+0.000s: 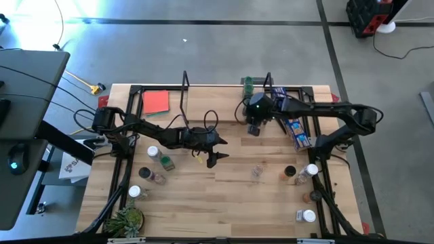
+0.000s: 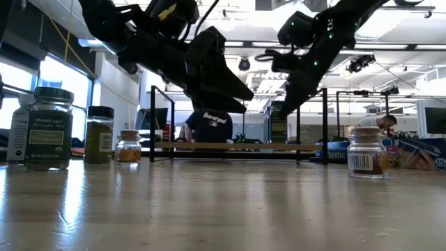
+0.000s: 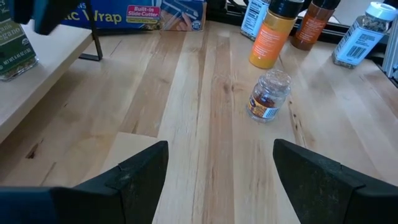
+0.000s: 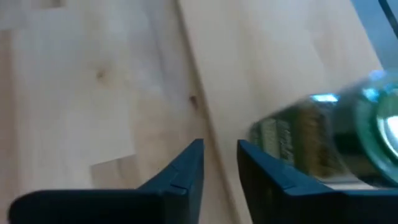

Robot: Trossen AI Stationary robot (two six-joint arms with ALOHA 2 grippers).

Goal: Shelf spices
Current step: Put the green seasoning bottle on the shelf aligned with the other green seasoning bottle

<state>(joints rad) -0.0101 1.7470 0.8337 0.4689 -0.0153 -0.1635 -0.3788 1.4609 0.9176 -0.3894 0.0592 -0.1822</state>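
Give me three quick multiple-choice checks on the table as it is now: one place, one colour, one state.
1. The jar beside the right tool stands:
A. by the plant
B. on the shelf
C. on the floor

2. The flat card at the table's far edge is:
A. red
B. blue
C. white

3. The left tool is:
A. shut on a jar
B. shut and empty
C. open and empty

Answers:
1 B: the high view shows it on the shelf at the far edge.
2 A: it shows red in the high view.
3 C: the left wrist view shows the fingers wide apart with only bare wood between.
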